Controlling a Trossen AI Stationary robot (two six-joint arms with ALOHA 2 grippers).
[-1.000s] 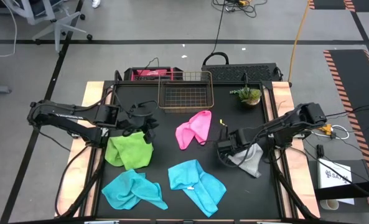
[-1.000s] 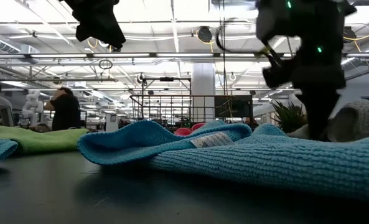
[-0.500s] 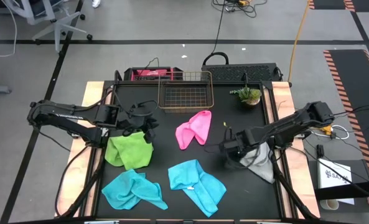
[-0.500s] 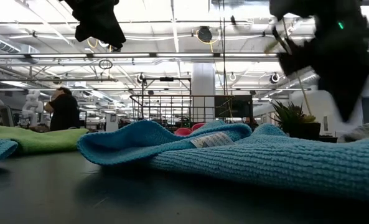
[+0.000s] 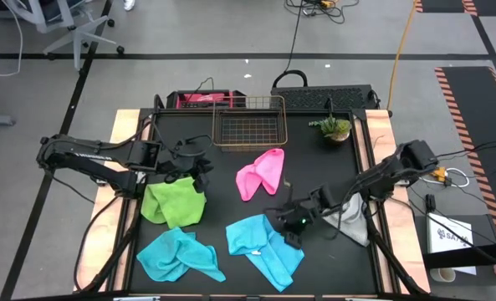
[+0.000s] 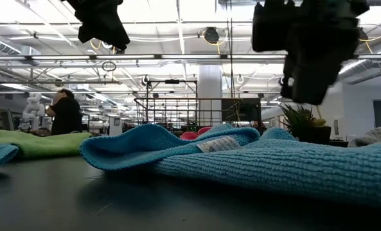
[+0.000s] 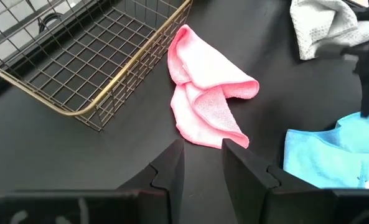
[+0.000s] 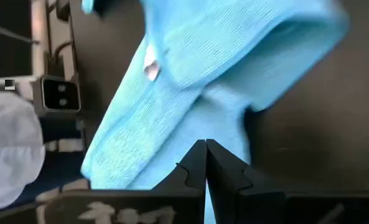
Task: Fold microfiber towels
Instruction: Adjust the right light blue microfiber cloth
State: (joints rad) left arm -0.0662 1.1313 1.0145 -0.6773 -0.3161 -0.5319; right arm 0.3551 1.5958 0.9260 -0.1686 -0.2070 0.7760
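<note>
The turquoise towel [image 5: 264, 248] nearest the right claw [image 5: 288, 226] lies crumpled on the black tabletop [image 5: 222, 176], on the near side of the copper wire basket [image 5: 249, 125] and well apart from it. The right claw hangs over that towel's basket-side edge with its fingers pressed together and nothing between them. To my eye the step in hand is the grasp on this towel: the fingers would have to part first, then come down on one loose corner (the white label [image 8: 150, 70] shows in the wrist view), so that a single layer lifts and the cloth can be spread flat before any fold.

The left claw [image 5: 199, 165] waits near the basket's left corner, just beside the lime green towel [image 5: 174, 203], fingers part open and empty.

Counting the cloths: two turquoise, the second turquoise towel [image 5: 175, 256] farther from the basket than the green one; one lime green; one pink towel [image 5: 260, 173] close to the basket; one grey towel [image 5: 348, 219] off toward the right edge. Five in all, none folded, plus one basket and one small potted plant [image 5: 333, 127] beside it.
</note>
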